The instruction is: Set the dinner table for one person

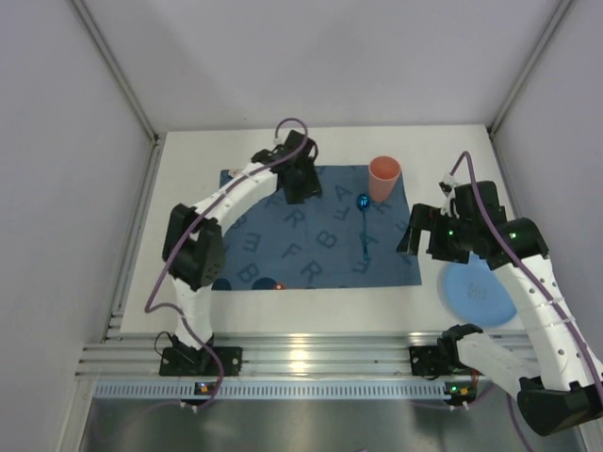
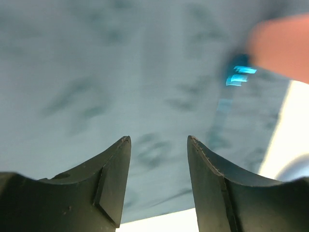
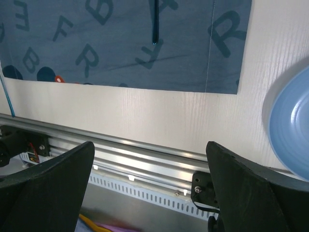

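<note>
The white dinner table carries a dark blue letter-printed placemat. An orange cup stands upright at the mat's back right. A shiny blue spoon lies just in front of the cup, on the mat. A light blue plate rests on the bare table to the right of the mat. My left gripper hovers over the mat's back middle, open and empty, with the cup blurred off to its right. Open wide, my right gripper hangs by the mat's right edge, holding nothing.
An aluminium rail runs along the table's near edge. Grey walls close in the left, back and right sides. A small orange spot and dark dots show at the placemat's front edge. The right arm partly covers the plate.
</note>
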Available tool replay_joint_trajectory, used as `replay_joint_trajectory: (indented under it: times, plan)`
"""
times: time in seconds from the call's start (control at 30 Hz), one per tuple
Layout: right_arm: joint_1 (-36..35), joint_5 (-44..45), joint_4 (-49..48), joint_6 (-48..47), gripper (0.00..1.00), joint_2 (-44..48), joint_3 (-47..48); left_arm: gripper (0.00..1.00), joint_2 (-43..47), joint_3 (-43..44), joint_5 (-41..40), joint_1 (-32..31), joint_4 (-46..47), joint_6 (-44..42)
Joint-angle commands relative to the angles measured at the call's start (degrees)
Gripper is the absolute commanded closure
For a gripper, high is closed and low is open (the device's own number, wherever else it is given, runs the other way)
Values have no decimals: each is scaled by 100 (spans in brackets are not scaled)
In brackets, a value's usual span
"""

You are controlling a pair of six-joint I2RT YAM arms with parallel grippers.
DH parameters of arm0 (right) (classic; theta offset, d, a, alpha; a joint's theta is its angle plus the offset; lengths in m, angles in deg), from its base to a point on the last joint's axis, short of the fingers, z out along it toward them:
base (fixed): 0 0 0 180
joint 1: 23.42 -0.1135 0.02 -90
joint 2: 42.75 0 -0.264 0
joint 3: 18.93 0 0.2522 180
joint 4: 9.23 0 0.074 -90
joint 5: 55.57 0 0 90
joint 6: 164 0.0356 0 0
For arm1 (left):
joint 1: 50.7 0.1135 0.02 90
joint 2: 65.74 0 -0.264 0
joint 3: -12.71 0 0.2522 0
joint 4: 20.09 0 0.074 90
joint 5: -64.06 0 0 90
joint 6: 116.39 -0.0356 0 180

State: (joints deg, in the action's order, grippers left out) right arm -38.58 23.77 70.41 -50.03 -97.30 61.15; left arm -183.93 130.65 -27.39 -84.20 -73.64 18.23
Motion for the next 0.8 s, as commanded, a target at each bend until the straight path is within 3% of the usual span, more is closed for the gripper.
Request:
replay_joint_trajectory:
  times: [0.0, 0.13, 0.27, 0.47, 0.77]
  plan:
    - [13, -121, -287, -68, 0, 14, -49, 44, 1287, -1140, -915, 782, -1389, -243]
    - [13, -305, -462, -59, 0, -74, -172, 42, 2150, -2023, -1531, 1256, -2774, -226]
    - [13, -455, -682, -102, 0, -258, -269, 42, 2808, -2630, -1647, 1617, -3298, -296]
    - [-13, -648, -893, -260, 0, -600, -147, 43, 3355, -3641, -1462, 3102, -2632, -1128]
    - [-128, -701, -920, -252, 0, -821, -58, 48, 2951, -3923, -1332, 3270, -1445, -2510]
